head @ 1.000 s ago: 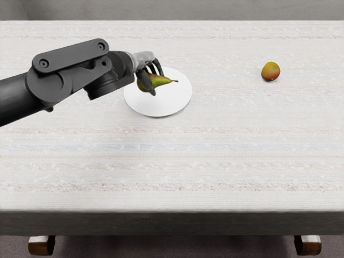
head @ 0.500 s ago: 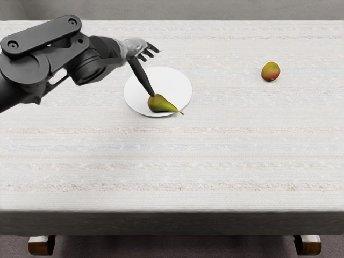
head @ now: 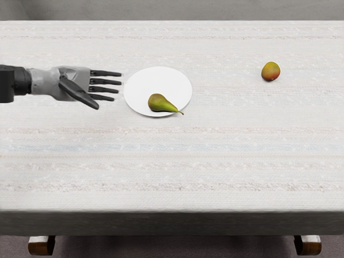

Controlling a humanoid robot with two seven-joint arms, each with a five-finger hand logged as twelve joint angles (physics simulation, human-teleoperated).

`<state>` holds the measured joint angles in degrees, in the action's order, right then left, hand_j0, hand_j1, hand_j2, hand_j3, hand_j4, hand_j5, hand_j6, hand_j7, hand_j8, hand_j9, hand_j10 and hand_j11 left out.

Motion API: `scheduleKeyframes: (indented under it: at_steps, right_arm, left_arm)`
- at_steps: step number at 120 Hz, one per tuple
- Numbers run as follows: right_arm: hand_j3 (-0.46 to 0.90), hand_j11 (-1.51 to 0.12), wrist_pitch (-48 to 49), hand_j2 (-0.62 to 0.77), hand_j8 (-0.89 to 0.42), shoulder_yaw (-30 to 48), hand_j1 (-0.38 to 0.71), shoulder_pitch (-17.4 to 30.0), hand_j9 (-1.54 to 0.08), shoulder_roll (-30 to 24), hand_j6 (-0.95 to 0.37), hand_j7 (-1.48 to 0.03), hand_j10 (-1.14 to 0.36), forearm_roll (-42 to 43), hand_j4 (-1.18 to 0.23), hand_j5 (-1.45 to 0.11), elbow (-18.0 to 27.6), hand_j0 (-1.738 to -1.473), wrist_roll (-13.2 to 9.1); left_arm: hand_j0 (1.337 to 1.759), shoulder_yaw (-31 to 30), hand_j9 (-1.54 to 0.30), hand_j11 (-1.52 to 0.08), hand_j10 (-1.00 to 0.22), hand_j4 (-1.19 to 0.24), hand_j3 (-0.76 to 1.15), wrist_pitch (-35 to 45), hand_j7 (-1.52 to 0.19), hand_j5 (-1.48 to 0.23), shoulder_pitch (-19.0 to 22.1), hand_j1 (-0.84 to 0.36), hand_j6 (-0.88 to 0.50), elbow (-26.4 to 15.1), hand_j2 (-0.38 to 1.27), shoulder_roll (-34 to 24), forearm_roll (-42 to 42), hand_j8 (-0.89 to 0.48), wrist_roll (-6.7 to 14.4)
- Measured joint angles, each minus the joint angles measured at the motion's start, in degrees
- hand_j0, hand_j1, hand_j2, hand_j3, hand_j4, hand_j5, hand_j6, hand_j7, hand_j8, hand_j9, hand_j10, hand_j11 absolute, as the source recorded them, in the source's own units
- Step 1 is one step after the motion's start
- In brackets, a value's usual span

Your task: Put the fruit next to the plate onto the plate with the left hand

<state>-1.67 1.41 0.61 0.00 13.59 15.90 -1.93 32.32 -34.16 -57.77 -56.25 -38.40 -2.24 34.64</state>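
Right, from my seat the pear (head: 161, 102) is lying on the plate (head: 161, 79), in the part of the plate nearest the camera, resting on its side with nothing touching it. Its long axis runs roughly along the plate's near rim. The fat end points toward the plate's left side and the thin stem end points right and a little toward me, with the stem tip reaching about to the rim or just over it; I can't tell which. My left hand (head: 80, 86) sits off the plate's left side, palm low. Its fingers (head: 105, 81) are stretched out straight, spread a little and gripping nothing, and their tips stop just short of the plate's left rim. From those fingertips the pear lies to the right, across the bare left part of the plate and slightly nearer the camera, so the fat end is what faces the hand. The right hand is not in view, which makes the left the only one within reach. A second, rounder fruit (head: 270, 71) lies on the table (head: 172, 161) well to the right of the plate, apart from everything else. I judge the placing done; any nudge would have to come from the plate's left, and pushing the fat end risks rolling the stem over the rim
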Motion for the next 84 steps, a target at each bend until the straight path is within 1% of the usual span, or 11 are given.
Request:
scheduleKeyframes:
  at_steps: [9,18,34,84]
  right_arm:
    - [0.00,0.00,0.0,0.00,0.00,0.0,-0.35,0.0,0.00,0.0,0.00,0.00,0.00,0.0,0.00,0.00,0.0,-1.658,0.0]
    - [0.00,0.00,0.0,0.00,0.00,0.0,-0.35,0.0,0.00,0.0,0.00,0.00,0.00,0.0,0.00,0.00,0.0,-1.658,0.0]
    - [0.00,0.00,0.0,0.00,0.00,0.0,-0.35,0.0,0.00,0.0,0.00,0.00,0.00,0.0,0.00,0.00,0.0,-1.658,0.0]
    - [0.00,0.00,0.0,0.00,0.00,0.0,-0.35,0.0,0.00,0.0,0.00,0.00,0.00,0.0,0.00,0.00,0.0,-1.658,0.0]
  left_arm:
    - [1.658,0.2,-0.05,-0.05,-0.03,-0.03,0.00,-0.4,-0.05,-0.05,1.4,0.31,-0.03,0.0,0.01,-4.0,-1.8,-0.03,0.0]
    - [1.658,0.2,-0.04,-0.04,-0.03,-0.03,0.00,-0.7,-0.04,-0.04,3.8,0.31,-0.03,0.0,0.01,-7.4,-2.8,-0.03,0.0]
    - [1.658,0.2,-0.03,-0.03,-0.02,-0.02,0.00,-0.8,-0.03,-0.03,5.6,0.32,-0.02,0.0,0.01,-12.8,-4.3,-0.02,0.0]
    - [1.658,0.2,-0.03,-0.03,-0.02,-0.02,0.00,-0.9,-0.03,-0.03,6.6,0.32,-0.02,0.1,0.00,-15.7,-6.3,-0.02,0.0]
